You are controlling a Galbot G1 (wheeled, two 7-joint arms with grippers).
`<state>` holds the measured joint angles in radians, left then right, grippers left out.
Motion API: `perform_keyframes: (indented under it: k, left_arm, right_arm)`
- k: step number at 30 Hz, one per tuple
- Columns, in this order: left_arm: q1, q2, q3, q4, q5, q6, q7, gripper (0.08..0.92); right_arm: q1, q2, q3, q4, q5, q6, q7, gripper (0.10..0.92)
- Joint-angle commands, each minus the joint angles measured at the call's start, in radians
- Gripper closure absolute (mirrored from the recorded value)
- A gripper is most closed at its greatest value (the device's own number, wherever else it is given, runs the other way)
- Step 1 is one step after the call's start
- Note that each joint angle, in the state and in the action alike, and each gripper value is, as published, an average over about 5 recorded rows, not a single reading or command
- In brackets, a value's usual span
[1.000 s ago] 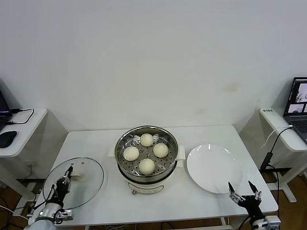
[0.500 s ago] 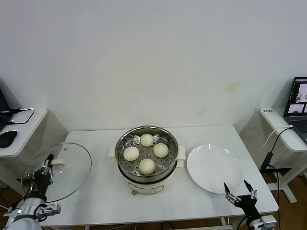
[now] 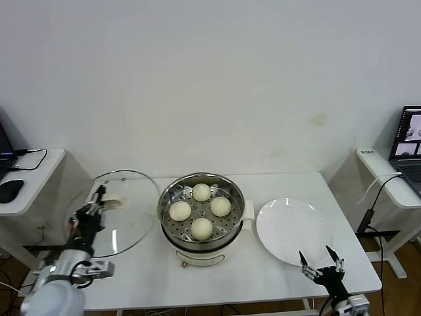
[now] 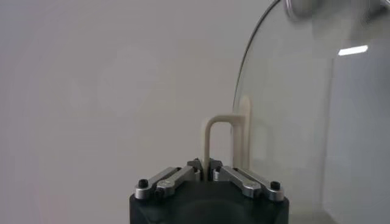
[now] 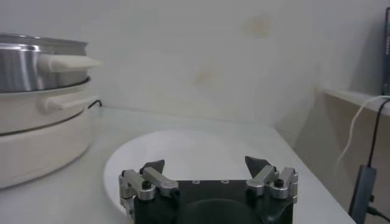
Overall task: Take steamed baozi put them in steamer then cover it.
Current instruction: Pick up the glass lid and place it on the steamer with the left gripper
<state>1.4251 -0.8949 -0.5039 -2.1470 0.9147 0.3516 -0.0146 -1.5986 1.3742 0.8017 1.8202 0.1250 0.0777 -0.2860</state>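
The steamer (image 3: 201, 245) stands mid-table with several cream-white baozi (image 3: 201, 228) on its perforated tray. Its steel wall and cream base also show in the right wrist view as the steamer (image 5: 36, 122). The clear glass cover (image 3: 135, 204) hangs tilted in the air just left of the steamer, above the table. My left gripper (image 3: 91, 209) is shut on the cover's cream handle (image 4: 210, 143), and the glass cover (image 4: 292, 109) fills one side of the left wrist view. My right gripper (image 3: 320, 266) is open and empty near the table's front right edge, right gripper (image 5: 206, 165) facing the plate.
A flat white plate (image 3: 294, 232) lies right of the steamer, plate (image 5: 183, 158) under the right gripper's view. Side desks stand at the left (image 3: 26, 178) and right (image 3: 388, 178), with a laptop (image 3: 409, 141) and cables (image 3: 375, 197) on the right.
My left gripper has lifted the cover off the table's left side, swung out left, then carried it up and right to the steamer's edge. The right gripper drifted slightly left.
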Motion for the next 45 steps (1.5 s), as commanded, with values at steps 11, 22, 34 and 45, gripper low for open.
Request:
perform_keyframes:
  k: [11, 22, 34, 45]
  left_arm:
    - [-0.497, -0.133, 0.547, 0.128, 0.201, 0.252, 0.251, 0.86]
    - [-0.542, -0.332, 0.574, 0.239, 0.388, 0.254, 0.327, 0.86]
    - [-0.512, -0.437, 0.567, 0.31, 0.471, 0.254, 0.334, 0.86]
    - [-0.476, -0.463, 0.57, 0.301, 0.507, 0.252, 0.329, 0.86]
  right_arm:
    - [0.007, 0.096, -0.038, -0.007, -0.152, 0.033, 0.016, 0.203]
    - [0.013, 0.107, -0.039, -0.022, -0.174, 0.037, 0.025, 0.203]
    - [0.023, 0.103, -0.041, -0.039, -0.176, 0.038, 0.028, 0.203]
    - [0.027, 0.101, -0.046, -0.048, -0.173, 0.04, 0.028, 0.203]
